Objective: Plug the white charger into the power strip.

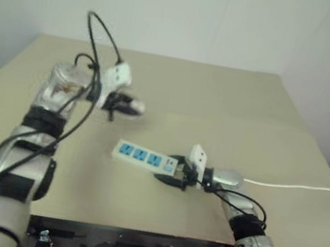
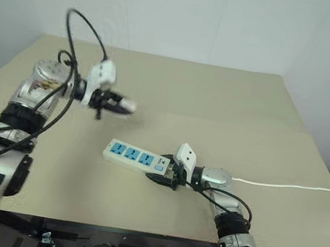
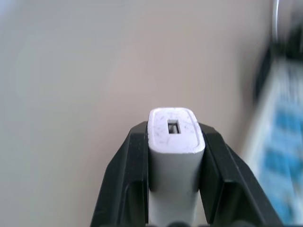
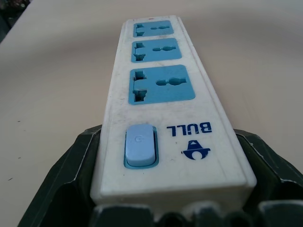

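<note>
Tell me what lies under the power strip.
The power strip lies flat on the tan table, its switch end clamped in the right gripper. Its underside is hidden.

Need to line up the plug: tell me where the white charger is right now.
The white charger is clamped in the left gripper, held above the table on the robot's left, apart from the power strip, which the right gripper grips at its switch end.

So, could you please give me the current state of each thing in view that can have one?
white charger: clamped in the left gripper, held off the table, not plugged in.
power strip: flat on the table, all three blue sockets empty, switch end between the right gripper's fingers.
left gripper: shut on the charger.
right gripper: shut on the strip's switch end.
cord: lying loose across the table.
</note>
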`<state>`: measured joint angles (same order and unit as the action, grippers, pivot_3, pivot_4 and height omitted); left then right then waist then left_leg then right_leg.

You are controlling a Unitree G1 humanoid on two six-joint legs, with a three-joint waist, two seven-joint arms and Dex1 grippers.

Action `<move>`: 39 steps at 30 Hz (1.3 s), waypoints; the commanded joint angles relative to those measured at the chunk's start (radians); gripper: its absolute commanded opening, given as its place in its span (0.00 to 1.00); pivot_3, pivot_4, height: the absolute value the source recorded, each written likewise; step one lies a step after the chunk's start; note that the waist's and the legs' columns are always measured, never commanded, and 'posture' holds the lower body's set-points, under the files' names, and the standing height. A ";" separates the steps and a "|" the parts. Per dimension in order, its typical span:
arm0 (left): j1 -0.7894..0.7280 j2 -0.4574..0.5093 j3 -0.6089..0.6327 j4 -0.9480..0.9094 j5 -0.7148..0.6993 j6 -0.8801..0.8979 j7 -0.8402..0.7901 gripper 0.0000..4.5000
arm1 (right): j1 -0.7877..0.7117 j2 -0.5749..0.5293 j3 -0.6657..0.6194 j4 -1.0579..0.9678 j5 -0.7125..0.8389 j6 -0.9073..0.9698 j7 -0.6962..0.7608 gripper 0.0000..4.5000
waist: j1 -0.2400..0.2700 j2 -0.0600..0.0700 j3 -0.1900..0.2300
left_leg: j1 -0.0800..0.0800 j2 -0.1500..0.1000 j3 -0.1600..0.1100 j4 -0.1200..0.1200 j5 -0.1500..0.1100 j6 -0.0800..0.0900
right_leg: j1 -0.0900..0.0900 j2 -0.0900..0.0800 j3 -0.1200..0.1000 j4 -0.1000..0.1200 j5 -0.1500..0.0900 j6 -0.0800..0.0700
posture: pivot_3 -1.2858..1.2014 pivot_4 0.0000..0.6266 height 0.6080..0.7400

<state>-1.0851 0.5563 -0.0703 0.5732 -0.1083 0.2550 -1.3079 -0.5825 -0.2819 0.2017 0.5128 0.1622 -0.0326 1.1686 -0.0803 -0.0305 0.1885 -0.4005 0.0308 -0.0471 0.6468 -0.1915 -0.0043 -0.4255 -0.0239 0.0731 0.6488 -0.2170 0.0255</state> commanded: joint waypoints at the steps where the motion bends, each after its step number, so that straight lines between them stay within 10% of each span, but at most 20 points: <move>1: 0.044 0.014 0.052 -0.126 -0.109 0.111 -0.034 0.23 | -0.011 0.008 0.023 0.015 0.011 0.015 0.061 0.77 | -0.009 0.000 0.000 | 0.001 0.000 0.000 -0.001 0.000 0.000 | 0.000 0.000 0.000 0.001 0.000 0.000 | 0.52 0.24 1.00; 13: 0.259 -0.112 0.157 -0.444 -0.329 0.217 0.134 0.23 | -0.071 0.052 0.065 0.184 -0.065 -0.087 0.089 0.77 | -0.023 0.000 0.000 | 0.008 0.001 -0.001 0.000 0.000 0.000 | 0.005 0.002 0.000 0.003 0.001 0.000 | 0.52 0.24 1.00; 39: 0.421 -0.029 0.081 -0.557 -0.425 0.263 0.043 0.23 | -0.110 0.106 0.028 0.189 -0.031 -0.069 0.141 0.77 | -0.042 0.000 0.000 | 0.025 0.002 -0.002 -0.004 0.000 -0.001 | 0.017 0.004 0.001 0.007 -0.004 -0.007 | 0.52 0.24 1.00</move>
<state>-0.6600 0.5161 0.0023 0.0528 -0.5124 0.5310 -1.2608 -0.6903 -0.2028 0.2211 0.7168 0.1200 -0.1108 1.3042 -0.1218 -0.0309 0.1880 -0.3762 0.0329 -0.0488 0.6425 -0.1917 -0.0055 -0.4090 -0.0196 0.0742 0.6558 -0.2207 0.0182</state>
